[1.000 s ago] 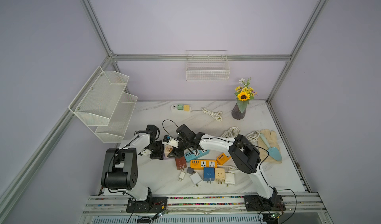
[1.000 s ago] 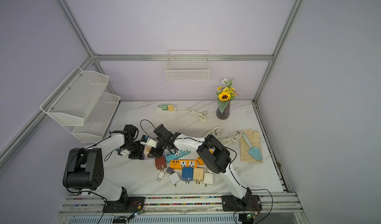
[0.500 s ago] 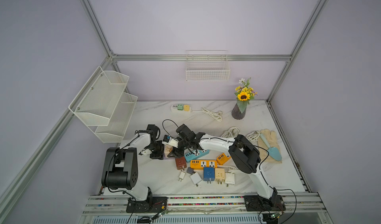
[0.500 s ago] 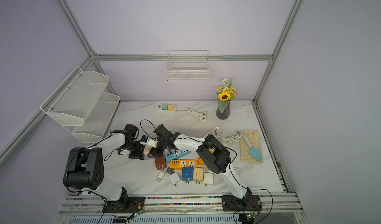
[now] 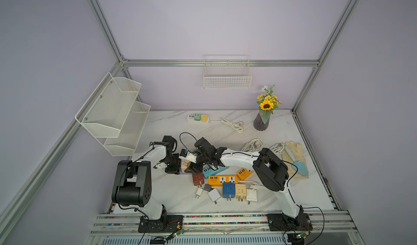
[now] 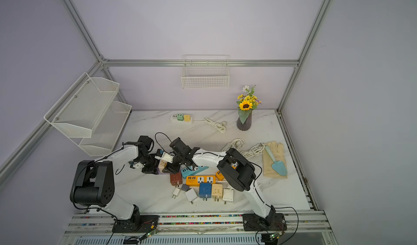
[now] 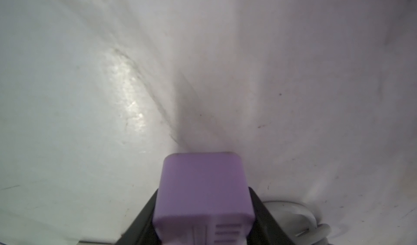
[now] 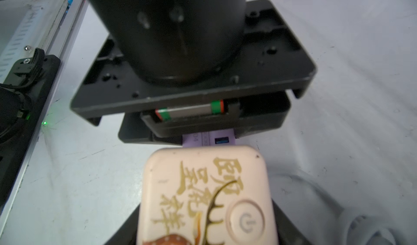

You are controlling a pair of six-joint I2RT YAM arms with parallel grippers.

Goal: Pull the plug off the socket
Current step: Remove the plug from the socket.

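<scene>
While both top views show the cream plug (image 5: 185, 163) at ten o'clock from the orange strip (image 5: 222, 180), my left gripper (image 7: 203, 201) clamps the purple socket (image 7: 200, 178) in its wrist view; my right gripper (image 8: 203, 225), in its own, clasps the plug.

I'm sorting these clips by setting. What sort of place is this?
Probably a robotics lab test cell, not a home: a left arm and right arm bolted to a rail, an aluminium frame around blank lilac walls, and staged props like the orange power strip.
</scene>
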